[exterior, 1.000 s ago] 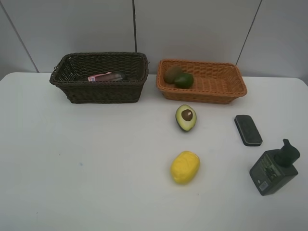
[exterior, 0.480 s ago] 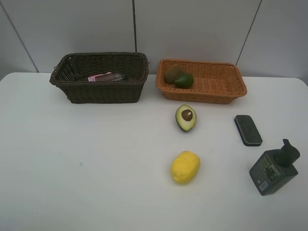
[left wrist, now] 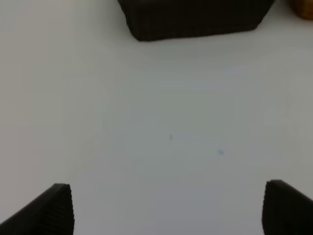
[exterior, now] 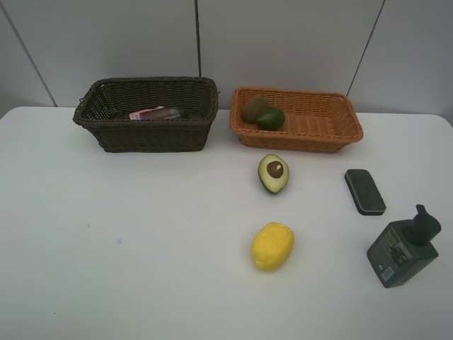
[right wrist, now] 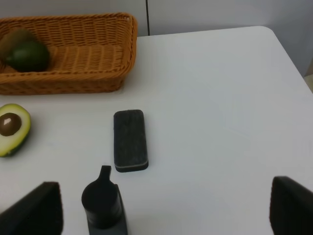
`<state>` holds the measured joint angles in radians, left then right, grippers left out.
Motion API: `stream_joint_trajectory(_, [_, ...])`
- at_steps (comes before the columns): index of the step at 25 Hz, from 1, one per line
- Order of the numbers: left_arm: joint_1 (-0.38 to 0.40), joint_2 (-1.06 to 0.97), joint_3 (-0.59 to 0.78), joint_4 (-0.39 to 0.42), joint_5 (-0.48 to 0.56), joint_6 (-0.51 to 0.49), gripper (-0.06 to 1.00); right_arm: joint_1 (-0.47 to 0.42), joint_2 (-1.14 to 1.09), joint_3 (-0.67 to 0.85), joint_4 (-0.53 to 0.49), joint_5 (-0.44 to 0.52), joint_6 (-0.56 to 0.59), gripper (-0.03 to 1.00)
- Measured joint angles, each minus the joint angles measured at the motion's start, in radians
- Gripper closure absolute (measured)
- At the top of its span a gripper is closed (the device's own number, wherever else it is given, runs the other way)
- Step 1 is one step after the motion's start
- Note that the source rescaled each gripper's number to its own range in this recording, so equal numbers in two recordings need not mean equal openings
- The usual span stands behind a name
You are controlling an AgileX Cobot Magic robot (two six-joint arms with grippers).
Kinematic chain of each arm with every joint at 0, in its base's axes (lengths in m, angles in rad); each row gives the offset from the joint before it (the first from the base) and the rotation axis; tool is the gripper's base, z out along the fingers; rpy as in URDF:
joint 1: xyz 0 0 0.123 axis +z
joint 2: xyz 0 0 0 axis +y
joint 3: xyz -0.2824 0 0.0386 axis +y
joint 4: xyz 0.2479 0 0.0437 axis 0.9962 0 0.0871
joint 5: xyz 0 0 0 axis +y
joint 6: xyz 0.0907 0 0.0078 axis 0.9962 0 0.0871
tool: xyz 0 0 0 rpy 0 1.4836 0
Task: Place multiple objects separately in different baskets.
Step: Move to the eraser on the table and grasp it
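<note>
Exterior high view: low in the frame, the yellow lemon (exterior: 272, 246) sits mid and the dark pump bottle (exterior: 403, 248) right. Higher up are the black flat case (exterior: 365, 191) and halved avocado (exterior: 273, 173). At the top, the dark basket (exterior: 145, 134) has the pink bottle (exterior: 146, 112), and the orange basket (exterior: 311, 142) has the kiwi (exterior: 253, 108) and green fruit (exterior: 271, 118). The left pincer (left wrist: 168, 210) and right pincer (right wrist: 164, 208) are spread wide.

White table (exterior: 141, 269) before grey panelled wall (exterior: 283, 42).

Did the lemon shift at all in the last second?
No. The lemon lies where it was on the table, keeping the same gap to the avocado half behind it and to the pump bottle beside it.
</note>
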<state>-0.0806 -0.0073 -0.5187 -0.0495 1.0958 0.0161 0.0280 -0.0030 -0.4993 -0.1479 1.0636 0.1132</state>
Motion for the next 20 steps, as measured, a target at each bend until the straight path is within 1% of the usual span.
stream_joint_trajectory(4, [0.0, 0.0, 0.011, 0.0, -0.025, 0.0, -0.05, 0.0, 0.0, 0.0, 0.0, 0.0, 0.0, -0.03])
stream_joint_trajectory(20, [0.0, 0.0, 0.012, -0.001, -0.028, 0.0, -0.05, 0.0, 0.0, 0.0, 0.0, 0.0, 0.0, -0.03])
